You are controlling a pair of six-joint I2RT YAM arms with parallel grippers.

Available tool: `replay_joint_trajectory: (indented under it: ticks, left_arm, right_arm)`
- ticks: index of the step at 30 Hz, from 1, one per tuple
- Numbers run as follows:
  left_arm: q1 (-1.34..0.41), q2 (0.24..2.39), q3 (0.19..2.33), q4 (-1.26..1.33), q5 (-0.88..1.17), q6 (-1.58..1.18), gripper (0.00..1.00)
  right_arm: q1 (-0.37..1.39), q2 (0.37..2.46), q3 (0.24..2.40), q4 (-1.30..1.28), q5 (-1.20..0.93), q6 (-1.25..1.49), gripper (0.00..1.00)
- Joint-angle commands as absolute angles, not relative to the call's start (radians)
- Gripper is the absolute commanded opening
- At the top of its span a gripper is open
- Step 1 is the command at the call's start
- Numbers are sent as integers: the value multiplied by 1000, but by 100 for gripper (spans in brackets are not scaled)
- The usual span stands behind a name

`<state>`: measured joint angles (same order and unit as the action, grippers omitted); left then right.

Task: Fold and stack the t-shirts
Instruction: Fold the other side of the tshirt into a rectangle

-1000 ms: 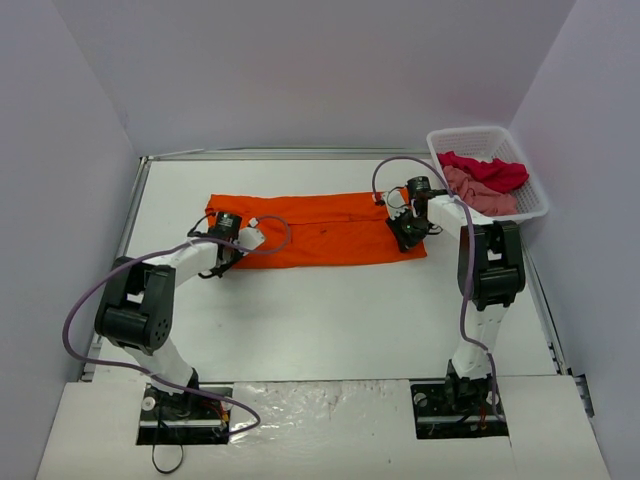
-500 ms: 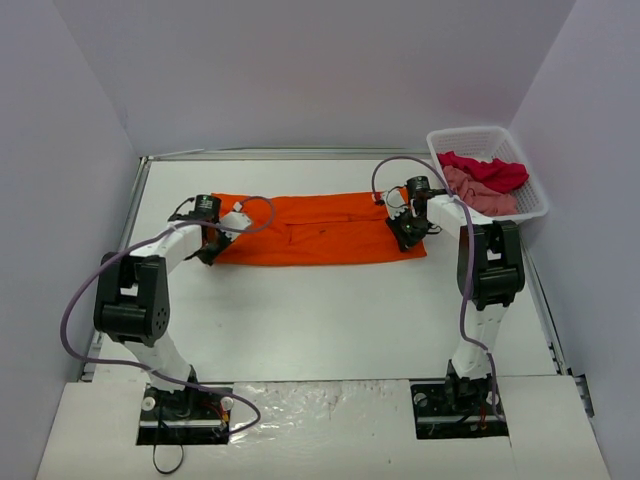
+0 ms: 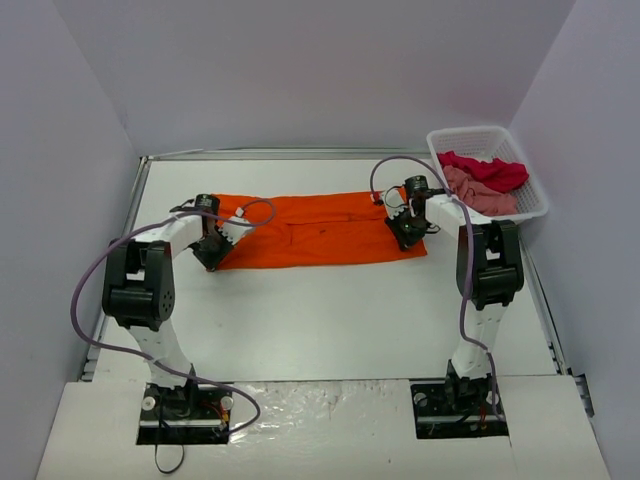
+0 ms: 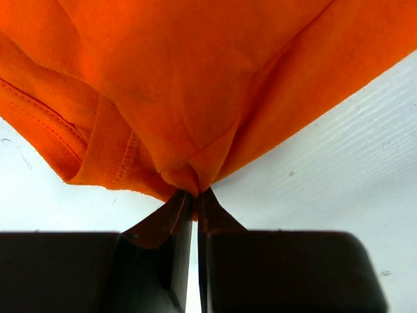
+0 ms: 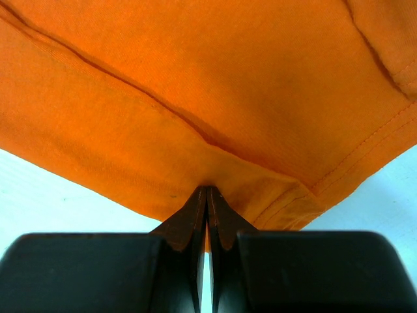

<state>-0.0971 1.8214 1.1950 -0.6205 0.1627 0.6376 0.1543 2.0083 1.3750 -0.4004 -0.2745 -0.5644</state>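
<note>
Early days — the orange t-shirt (image 3: 320, 230), a half-folded band across the far half of the worktop (image 3: 330, 320), is pinched at each end by the left gripper (image 4: 194, 194) and right gripper (image 5: 206, 190), while the red t-shirt (image 3: 492, 172) and pink t-shirt (image 3: 478, 196) wait crumpled in the far-right-corner basket (image 3: 468, 131).

Centre frame: plain bright orange t-shirt (image 3: 320, 232) on a white bench (image 3: 330, 315). Upper right: white lattice basket (image 3: 470, 133), crimson t-shirt (image 3: 495, 172), dusty pink t-shirt (image 3: 482, 198).
</note>
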Motion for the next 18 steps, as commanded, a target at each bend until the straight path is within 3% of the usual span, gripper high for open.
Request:
replay_joint_trajectory:
  ticks: [1, 18]
  left_arm:
    - [-52, 1851, 1233, -713, 250, 637, 3]
    - [103, 2028, 1422, -925, 515, 696, 5]
  right_arm:
    - [152, 2114, 1328, -410, -184, -581, 0]
    - [160, 2129, 1325, -411, -166, -589, 0]
